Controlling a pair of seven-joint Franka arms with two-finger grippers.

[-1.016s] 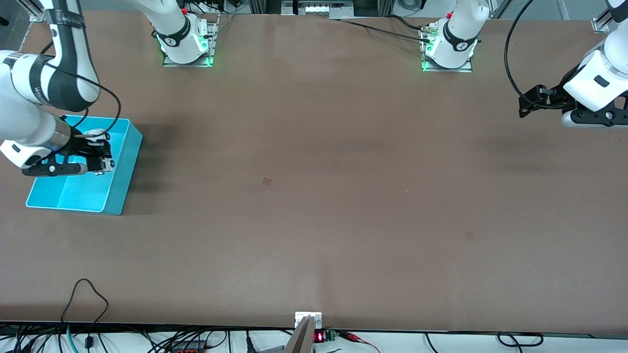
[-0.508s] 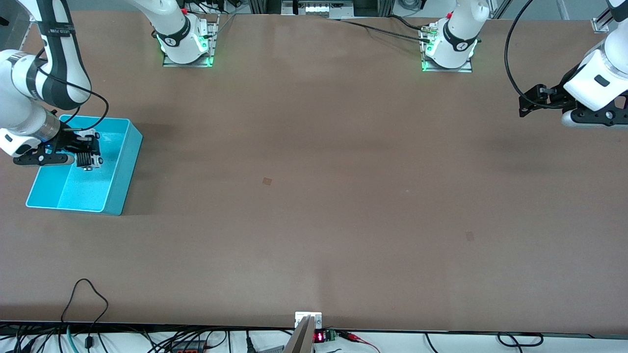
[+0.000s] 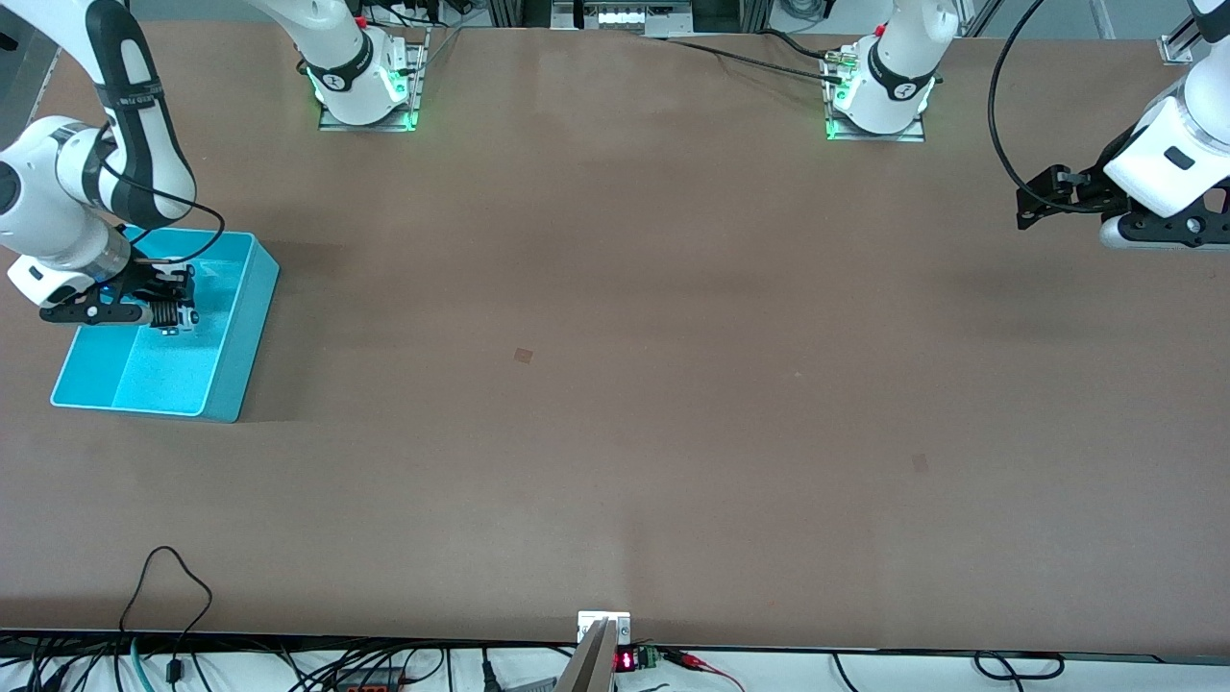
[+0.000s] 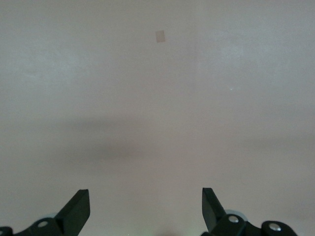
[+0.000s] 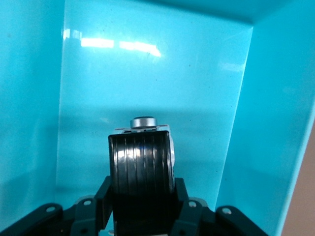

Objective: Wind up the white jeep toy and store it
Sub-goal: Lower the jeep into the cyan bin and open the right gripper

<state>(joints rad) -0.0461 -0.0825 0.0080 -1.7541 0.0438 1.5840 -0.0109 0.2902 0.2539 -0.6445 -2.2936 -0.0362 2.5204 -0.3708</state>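
My right gripper [image 3: 173,315] is inside the turquoise bin [image 3: 235,332] at the right arm's end of the table. It is shut on the white jeep toy [image 3: 176,317]. In the right wrist view the jeep's ribbed black roof [image 5: 141,167] sits between the fingers [image 5: 183,204], with white body edges and a round grey part showing past it, close above the bin's floor [image 5: 147,78]. My left gripper [image 3: 1030,205] waits in the air over the left arm's end of the table. It is open and empty, with bare tabletop between its fingertips [image 4: 78,206].
The bin's walls [image 5: 266,98] rise close around the right gripper. A small tape patch [image 3: 523,355] and another [image 3: 920,462] lie flat on the brown table. Cables hang along the table edge nearest the front camera.
My right gripper has moved with the jeep from above the bin's side nearest the table's middle toward the bin's middle and lower into it. The left arm has not moved.
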